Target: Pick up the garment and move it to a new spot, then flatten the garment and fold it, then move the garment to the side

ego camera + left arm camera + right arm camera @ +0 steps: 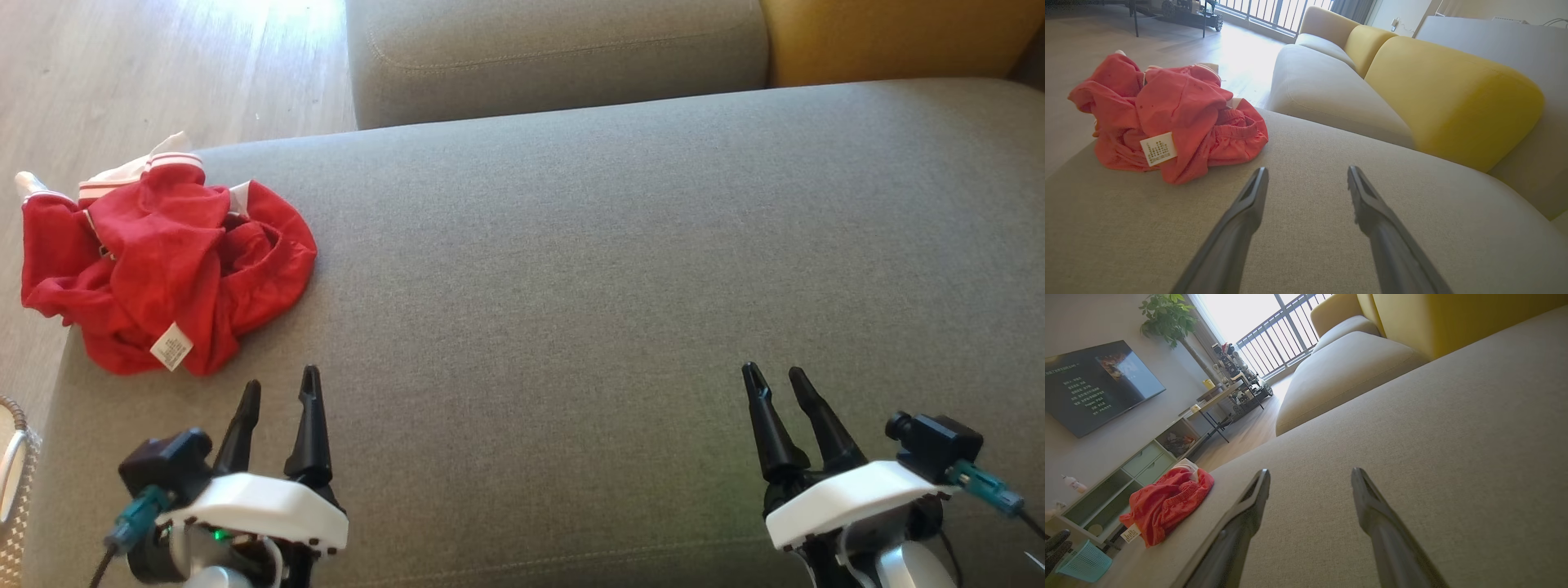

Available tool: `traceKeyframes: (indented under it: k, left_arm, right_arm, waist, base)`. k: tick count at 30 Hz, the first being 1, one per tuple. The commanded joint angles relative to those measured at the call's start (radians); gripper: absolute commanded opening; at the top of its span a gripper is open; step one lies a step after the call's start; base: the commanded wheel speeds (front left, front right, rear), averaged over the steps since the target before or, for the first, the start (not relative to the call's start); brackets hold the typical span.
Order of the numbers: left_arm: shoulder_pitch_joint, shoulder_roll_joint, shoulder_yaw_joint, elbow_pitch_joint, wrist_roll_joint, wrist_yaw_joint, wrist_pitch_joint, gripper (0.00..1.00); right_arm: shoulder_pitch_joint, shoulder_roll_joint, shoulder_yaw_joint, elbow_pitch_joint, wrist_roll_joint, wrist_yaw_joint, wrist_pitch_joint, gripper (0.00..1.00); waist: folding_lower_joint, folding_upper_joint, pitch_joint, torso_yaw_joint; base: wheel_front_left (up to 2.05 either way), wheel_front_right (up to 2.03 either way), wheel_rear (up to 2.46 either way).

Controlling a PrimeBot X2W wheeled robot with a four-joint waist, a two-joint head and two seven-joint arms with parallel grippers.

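garment (163,261) looks soft, light and floppy, bunched up on the couch (571,286). pinch a thick fold on top. left gripper (282,378) and right gripper (772,370) are wide open, empty.

A: What do the arm ends look like?

B: The left gripper (281,378) and right gripper (772,370) match: two long, tapering black fingers (309,433) in a glossy white shell (261,506).

A: Anything bolted on?

B: A small black camera block (163,465) on each, with a teal plug (135,518) and dark cable. A green light (218,536) glows on the left one.
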Motion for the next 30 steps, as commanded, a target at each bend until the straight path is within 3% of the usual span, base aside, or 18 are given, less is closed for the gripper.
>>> traceKeyframes:
  k: [1,23,30]
  left_arm:
    - [-0.026,0.022,0.011,-0.046,0.037,0.009,-0.016,1.0]
    - [-0.001,0.034,-0.029,-0.087,0.281,0.036,-0.078,1.0]
    - [0.015,0.026,-0.026,-0.081,0.347,0.021,-0.098,1.0]
  right_arm:
    - [-0.059,-0.01,0.02,-0.039,-0.034,0.0,-0.016,1.0]
    - [-0.061,-0.012,0.044,-0.055,-0.267,0.0,-0.078,1.0]
    - [-0.064,-0.013,0.048,-0.05,-0.354,0.0,-0.099,1.0]
  waist:
    - [0.0,-0.0001,-0.001,0.0]
    - [0.0,-0.0001,-0.007,0.001]
    - [0.0,-0.0001,-0.01,-0.003]
  base:
    - [0.0,0.0,0.0]
    - [0.0,0.0,0.0]
    - [0.0,0.0,0.0]
